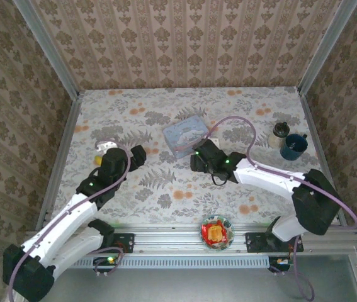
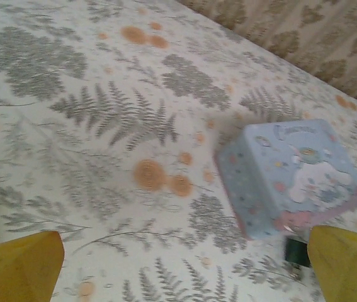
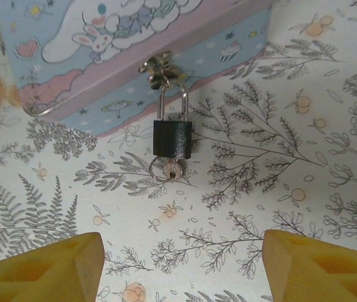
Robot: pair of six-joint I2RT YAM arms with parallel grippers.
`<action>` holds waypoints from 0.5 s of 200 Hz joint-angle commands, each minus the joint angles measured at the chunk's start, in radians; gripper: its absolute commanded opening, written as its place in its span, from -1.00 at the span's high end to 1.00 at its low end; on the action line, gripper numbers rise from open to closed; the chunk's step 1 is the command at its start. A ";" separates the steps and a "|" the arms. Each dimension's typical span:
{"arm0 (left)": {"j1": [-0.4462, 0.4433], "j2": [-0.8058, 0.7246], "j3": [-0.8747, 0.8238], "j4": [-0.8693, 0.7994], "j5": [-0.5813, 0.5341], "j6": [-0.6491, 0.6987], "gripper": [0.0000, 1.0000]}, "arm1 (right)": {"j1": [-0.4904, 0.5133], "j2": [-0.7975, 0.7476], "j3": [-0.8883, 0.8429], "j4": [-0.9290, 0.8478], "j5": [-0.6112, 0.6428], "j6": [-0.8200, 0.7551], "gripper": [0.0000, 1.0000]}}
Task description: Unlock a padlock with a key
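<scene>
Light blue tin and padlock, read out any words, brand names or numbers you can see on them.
Light blue tin: a short line of lettering near one edge of the lid, too blurred to read.
Padlock: no text can be made out on its dark body.

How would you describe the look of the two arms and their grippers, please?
Both the left arm and right arm have white links with black joints and green lights. A lilac cable runs along each. The left gripper and right gripper have yellow fingers.
</scene>
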 commanded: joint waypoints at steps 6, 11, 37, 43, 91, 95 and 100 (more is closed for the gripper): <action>0.077 0.000 -0.014 0.005 0.093 0.053 -1.00 | 0.008 0.043 0.058 -0.075 0.050 -0.013 -0.39; 0.100 0.007 -0.010 0.012 0.108 0.059 -1.00 | 0.009 0.050 0.064 -0.079 0.051 -0.012 -0.40; 0.155 0.066 0.021 0.047 0.182 0.099 -1.00 | 0.009 0.078 0.089 -0.098 0.050 -0.003 -0.44; 0.163 0.085 0.033 0.050 0.194 0.107 -1.00 | 0.008 0.085 0.095 -0.103 0.050 -0.003 -0.45; 0.182 0.255 0.135 0.088 0.267 0.139 -1.00 | 0.010 0.122 0.132 -0.124 0.055 0.000 -0.69; 0.183 0.269 0.143 0.092 0.272 0.141 -1.00 | 0.010 0.126 0.135 -0.128 0.055 0.002 -0.73; 0.184 0.286 0.153 0.097 0.280 0.143 -1.00 | 0.009 0.130 0.139 -0.132 0.059 0.002 -0.78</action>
